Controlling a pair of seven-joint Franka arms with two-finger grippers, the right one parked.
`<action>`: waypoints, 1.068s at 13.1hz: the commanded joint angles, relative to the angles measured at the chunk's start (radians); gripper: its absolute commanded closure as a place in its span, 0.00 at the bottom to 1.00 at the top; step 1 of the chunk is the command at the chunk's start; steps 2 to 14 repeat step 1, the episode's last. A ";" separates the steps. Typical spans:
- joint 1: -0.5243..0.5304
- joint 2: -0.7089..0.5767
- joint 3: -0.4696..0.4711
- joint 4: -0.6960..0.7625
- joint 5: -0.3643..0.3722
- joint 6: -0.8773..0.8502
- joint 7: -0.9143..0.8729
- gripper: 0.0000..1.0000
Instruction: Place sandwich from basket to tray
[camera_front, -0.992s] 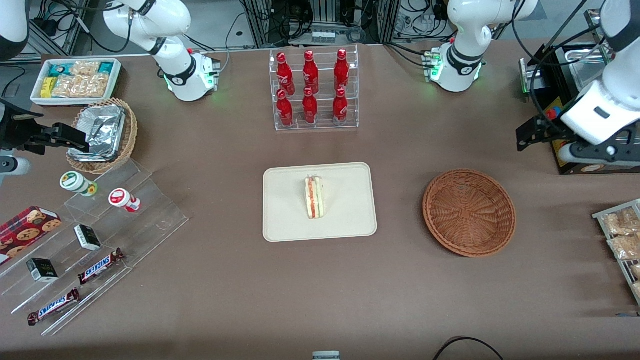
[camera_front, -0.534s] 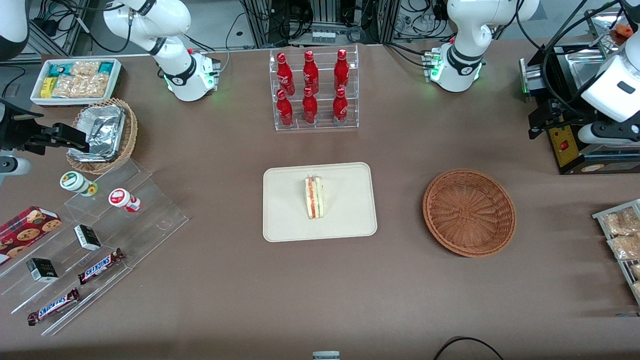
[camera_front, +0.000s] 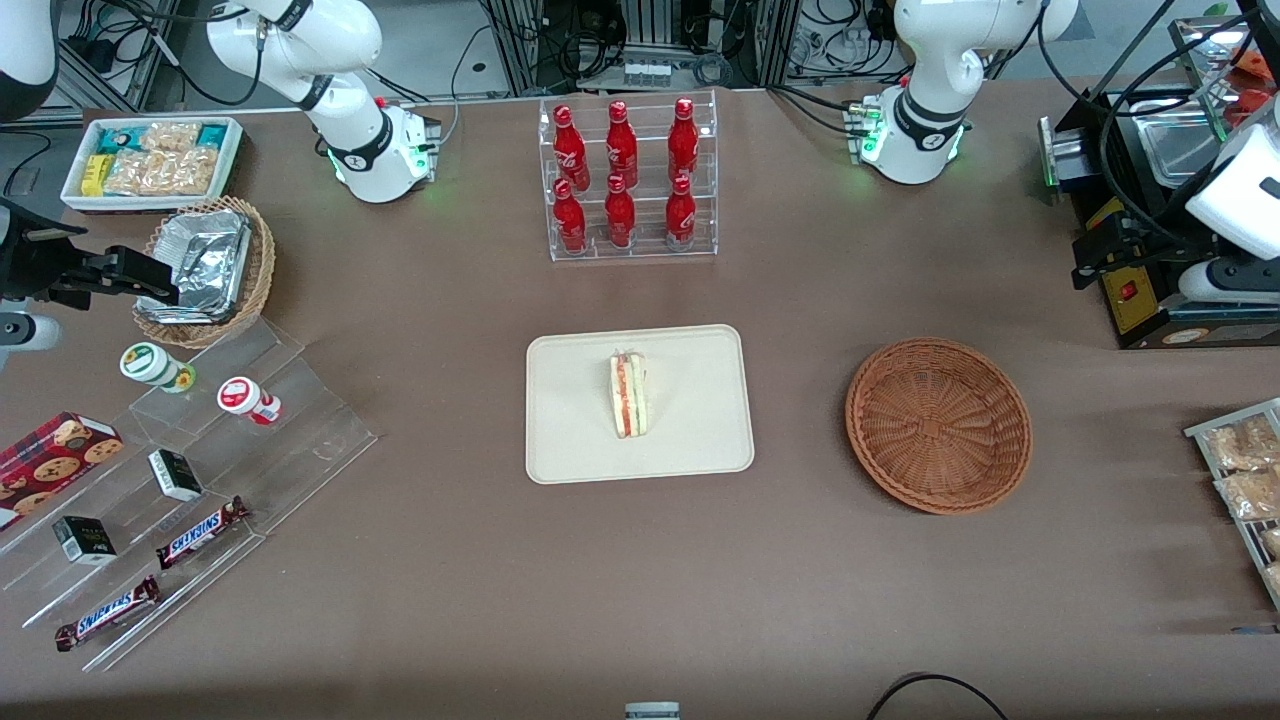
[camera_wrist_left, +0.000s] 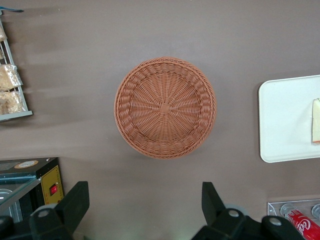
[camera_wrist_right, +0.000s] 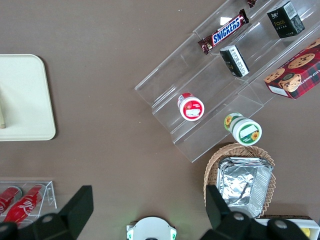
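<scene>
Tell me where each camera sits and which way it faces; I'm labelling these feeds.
Front view: high at the table's front edge, looking down over the whole table: tray, sandwich, basket; both arm bases show.
Left wrist view: on the working arm, facing straight down at the empty basket; the open gripper hangs above bare table beside it.
Right wrist view: on the parked arm, facing down at the snack steps; its own fingers show.
Shared: front and left wrist views both show basket, tray and sandwich.
</scene>
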 joint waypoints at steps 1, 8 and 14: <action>0.021 0.014 -0.010 0.033 -0.003 -0.023 0.038 0.01; 0.021 0.014 -0.010 0.033 -0.003 -0.023 0.038 0.01; 0.021 0.014 -0.010 0.033 -0.003 -0.023 0.038 0.01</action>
